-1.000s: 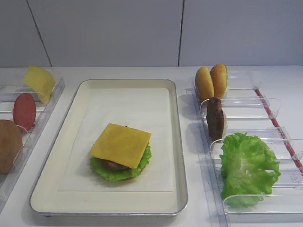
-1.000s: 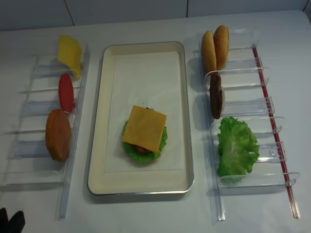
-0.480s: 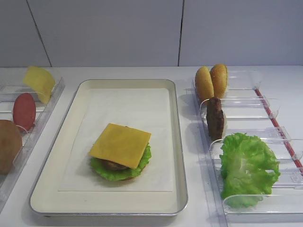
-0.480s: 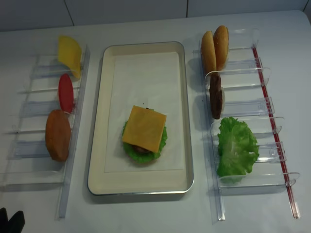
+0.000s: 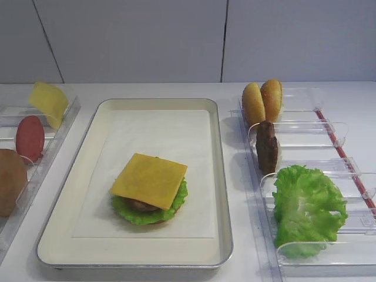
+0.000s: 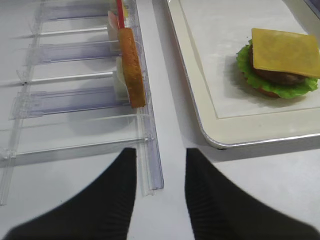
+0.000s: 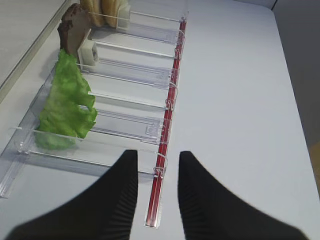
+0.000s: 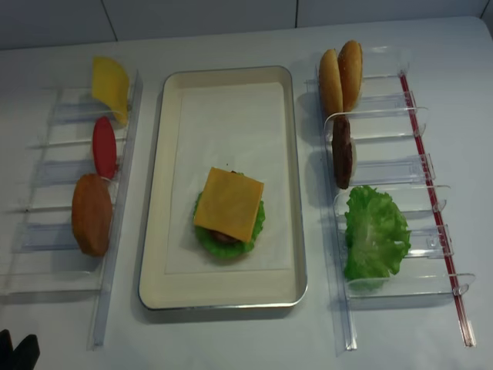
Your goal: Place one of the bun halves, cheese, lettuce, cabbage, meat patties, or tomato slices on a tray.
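The metal tray [image 5: 223,194] holds a stack: the orange cheese [image 5: 149,180] lies flat on top of a meat patty and lettuce [image 5: 176,202]. In the left wrist view the cheese [image 6: 285,52] and the tray [image 6: 210,120] are to the upper right. My left gripper [image 6: 160,155] stands open and empty over the table by the left holder's near end. My right gripper [image 7: 156,157] is open and empty at the near end of the right holder. Bun halves [image 5: 262,101], a second patty [image 5: 267,147] and more lettuce [image 5: 308,208] stand in the right holder. No cabbage is in view.
A clear holder [image 8: 115,231] on the left carries a pale yellow slice [image 8: 111,83], a tomato slice [image 8: 104,146] and an orange-brown round [image 8: 92,213]. The right clear holder [image 7: 130,75] has a red strip [image 7: 167,130] along its outer side. A grey wall stands behind the table.
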Available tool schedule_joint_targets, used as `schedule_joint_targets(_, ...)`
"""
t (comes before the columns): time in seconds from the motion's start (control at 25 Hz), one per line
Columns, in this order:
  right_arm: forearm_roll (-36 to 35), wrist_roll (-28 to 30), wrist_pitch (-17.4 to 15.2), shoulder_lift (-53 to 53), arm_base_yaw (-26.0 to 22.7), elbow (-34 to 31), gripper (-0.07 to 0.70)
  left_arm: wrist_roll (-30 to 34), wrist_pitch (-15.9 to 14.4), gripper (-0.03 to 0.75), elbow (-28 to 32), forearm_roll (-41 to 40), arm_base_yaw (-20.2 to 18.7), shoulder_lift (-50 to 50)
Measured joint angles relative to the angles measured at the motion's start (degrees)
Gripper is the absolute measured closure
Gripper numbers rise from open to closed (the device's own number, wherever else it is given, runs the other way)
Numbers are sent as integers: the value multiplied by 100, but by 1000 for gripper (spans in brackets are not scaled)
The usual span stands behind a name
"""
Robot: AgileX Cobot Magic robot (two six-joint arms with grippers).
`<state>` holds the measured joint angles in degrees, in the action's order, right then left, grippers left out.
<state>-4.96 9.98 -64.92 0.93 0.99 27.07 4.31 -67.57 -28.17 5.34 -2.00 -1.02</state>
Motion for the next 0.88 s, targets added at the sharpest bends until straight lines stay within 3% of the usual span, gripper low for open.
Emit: schedule_joint_targets(0.88,0,0,0,0,0,0,386,0,0,493,0,0,0,0)
